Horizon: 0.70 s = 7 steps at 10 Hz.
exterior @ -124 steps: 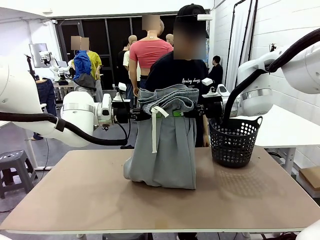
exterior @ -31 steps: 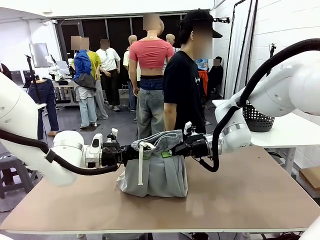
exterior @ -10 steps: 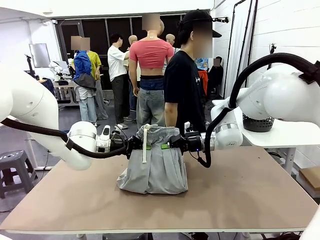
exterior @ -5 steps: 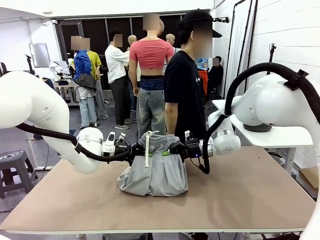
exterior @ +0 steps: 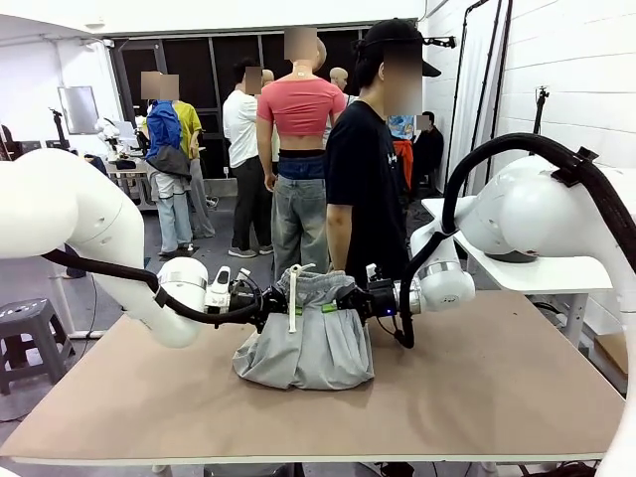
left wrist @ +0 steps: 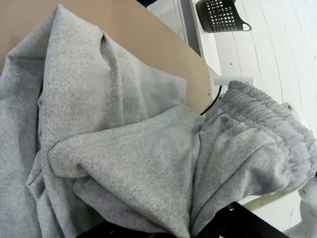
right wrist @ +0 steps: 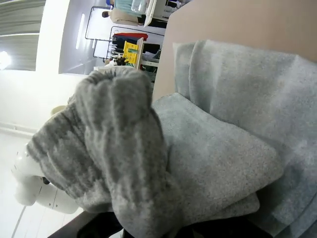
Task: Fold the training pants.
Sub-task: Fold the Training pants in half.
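The light grey training pants (exterior: 308,343) hang bunched over the tan table (exterior: 477,397), their lower folds piled on it. My left gripper (exterior: 273,301) is shut on the left end of the gathered waistband (exterior: 316,286), and my right gripper (exterior: 343,299) is shut on its right end, both low above the table. The white drawstring (exterior: 293,298) dangles in front. The left wrist view has grey fabric (left wrist: 124,148) and ribbed waistband (left wrist: 262,129) close up. The bunched waistband (right wrist: 114,144) fills much of the right wrist view, above the folded cloth (right wrist: 233,129).
A person in a black shirt (exterior: 363,179) stands just behind the table's far edge. A black basket (exterior: 512,243) sits on the white side table (exterior: 556,268) at right, also seen in the left wrist view as a basket (left wrist: 220,15). Other people stand farther back.
Both grippers have lowered the waistband from chest height toward the table, and the pants have collapsed into a lower pile. The basket left the main table for the side table.
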Each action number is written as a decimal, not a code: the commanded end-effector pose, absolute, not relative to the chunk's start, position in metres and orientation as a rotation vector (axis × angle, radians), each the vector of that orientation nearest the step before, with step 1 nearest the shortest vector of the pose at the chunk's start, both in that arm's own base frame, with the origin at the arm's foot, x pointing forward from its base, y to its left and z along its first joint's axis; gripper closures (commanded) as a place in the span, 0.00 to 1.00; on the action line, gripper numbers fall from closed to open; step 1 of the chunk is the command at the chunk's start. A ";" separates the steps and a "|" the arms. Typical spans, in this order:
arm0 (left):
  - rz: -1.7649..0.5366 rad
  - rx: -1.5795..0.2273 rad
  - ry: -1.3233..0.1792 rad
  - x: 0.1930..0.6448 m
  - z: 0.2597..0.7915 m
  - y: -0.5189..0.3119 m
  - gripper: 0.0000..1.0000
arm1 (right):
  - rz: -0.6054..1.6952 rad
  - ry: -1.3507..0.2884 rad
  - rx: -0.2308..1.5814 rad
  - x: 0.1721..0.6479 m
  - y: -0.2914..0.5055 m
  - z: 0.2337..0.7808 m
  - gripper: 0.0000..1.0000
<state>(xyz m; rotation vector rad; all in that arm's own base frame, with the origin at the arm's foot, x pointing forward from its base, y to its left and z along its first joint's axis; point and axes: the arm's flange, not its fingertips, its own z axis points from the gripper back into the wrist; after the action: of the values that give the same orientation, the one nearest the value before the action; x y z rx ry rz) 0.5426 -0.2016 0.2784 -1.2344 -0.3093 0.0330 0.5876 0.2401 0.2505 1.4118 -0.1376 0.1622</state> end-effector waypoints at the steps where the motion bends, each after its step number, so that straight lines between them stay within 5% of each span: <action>1: -0.014 -1.233 -0.393 0.546 0.283 -0.186 1.00 | 0.167 -0.203 1.379 0.605 0.229 0.262 1.00; 7: 0.025 -1.215 -0.396 0.561 0.285 -0.181 1.00 | 0.134 -0.214 1.376 0.623 0.227 0.254 1.00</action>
<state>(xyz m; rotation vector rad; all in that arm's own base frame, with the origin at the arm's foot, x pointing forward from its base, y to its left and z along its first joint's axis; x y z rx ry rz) 0.5521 -0.1981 0.2898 -1.2403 -0.3922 -0.0245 0.6031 0.2420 0.2610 1.4137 -0.1764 0.1837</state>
